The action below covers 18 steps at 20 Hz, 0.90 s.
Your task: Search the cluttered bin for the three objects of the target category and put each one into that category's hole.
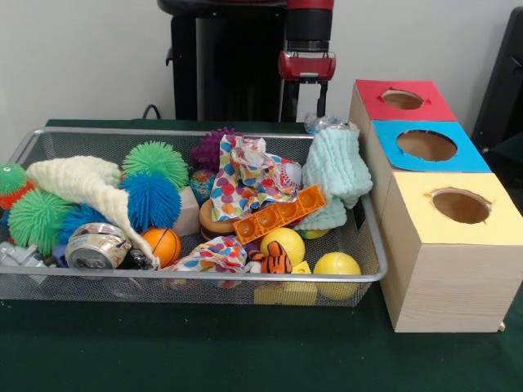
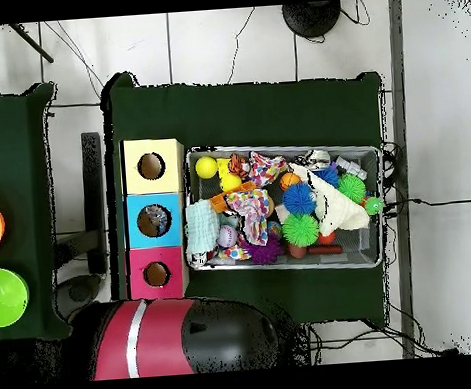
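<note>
A wire mesh bin (image 1: 33,145) (image 2: 372,153) holds a jumble of toys, balls and cloths. Beside it stands a row of three wooden boxes, each with a round hole: red (image 1: 404,100) (image 2: 156,274), blue (image 1: 427,145) (image 2: 154,220) and yellow (image 1: 461,206) (image 2: 151,166). My gripper (image 1: 303,104) hangs behind the bin's far rim, near the red box, open and holding nothing. In the bin I see two yellow balls (image 1: 283,242) (image 1: 337,265), a small orange basketball (image 1: 164,244), a baseball (image 1: 290,173) and spiky pom balls in green (image 1: 155,159), blue (image 1: 152,200) and purple (image 1: 209,147).
Also in the bin: a mint washcloth (image 1: 337,167), a dotted cloth (image 1: 245,180), a cream knit cloth (image 1: 82,184), an orange block tray (image 1: 278,214), a tiger toy (image 1: 276,260) and a can (image 1: 96,247). Green felt (image 1: 245,351) covers the table in front.
</note>
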Motion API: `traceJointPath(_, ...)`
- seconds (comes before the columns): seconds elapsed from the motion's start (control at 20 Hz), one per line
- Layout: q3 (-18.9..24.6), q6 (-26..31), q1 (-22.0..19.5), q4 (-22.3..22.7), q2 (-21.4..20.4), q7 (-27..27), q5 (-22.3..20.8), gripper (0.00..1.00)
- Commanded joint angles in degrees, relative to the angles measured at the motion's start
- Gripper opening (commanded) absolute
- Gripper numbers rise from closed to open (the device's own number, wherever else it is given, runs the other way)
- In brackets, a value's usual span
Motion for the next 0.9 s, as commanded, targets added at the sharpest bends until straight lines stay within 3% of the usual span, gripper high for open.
traceJointPath(0.05,6.49,7.06,-0.46,-3.35,1.81,13.53,1.35,1.0)
traceJointPath(0.55,6.13,5.79,-0.06,-3.61,2.79,13.63,1.43,1.0)
traceJointPath(0.6,5.85,3.37,-0.01,-3.39,3.31,14.83,1.9,0.0)
traceJointPath(0.9,5.57,6.39,0.56,-2.92,1.77,12.98,2.45,0.0)
